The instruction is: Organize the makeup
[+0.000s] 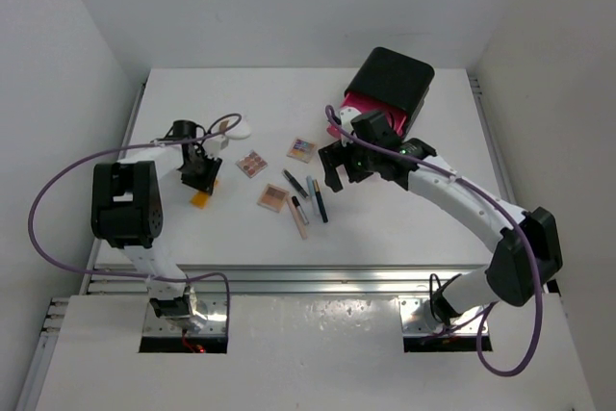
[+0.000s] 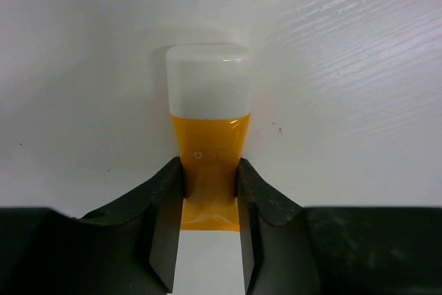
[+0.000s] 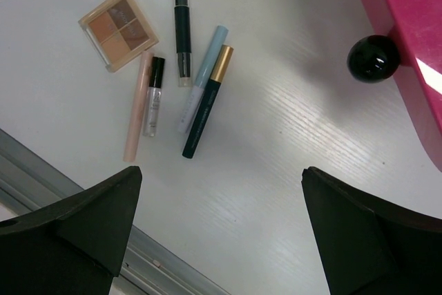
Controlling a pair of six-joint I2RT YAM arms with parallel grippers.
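A: Where do we stand with the left hand (image 2: 210, 167)?

B: We have it closed narrow on the orange tube (image 2: 209, 144). Both fingers (image 2: 166, 202) are pressed to its lower body, and the white cap (image 2: 207, 81) points away from us. The tube is low over the desk (image 1: 414, 228), near the left edge. We cannot tell whether it touches.

A: And the right hand (image 3: 221, 198)?

B: Spread wide and holding nothing. It is over the middle of the desk, above the pale-blue tube (image 3: 202, 77), the peach pencil (image 3: 136, 105) and one eyeshadow palette (image 3: 117, 29). The pink drawer (image 3: 407, 25) of the black box (image 1: 393, 79) is open at the far right corner.

A: So how do we carry this one well?

B: We judge the grip sits close to the tube's flat end, so the cap end could swing. We should lift straight, then travel slowly and level toward the open pink drawer.

A: And the release?

B: We lay it in the open pink drawer. We open only once it rests in the drawer, since a round tube may roll. The white puff (image 1: 238, 127) toward the far left corner can wait.
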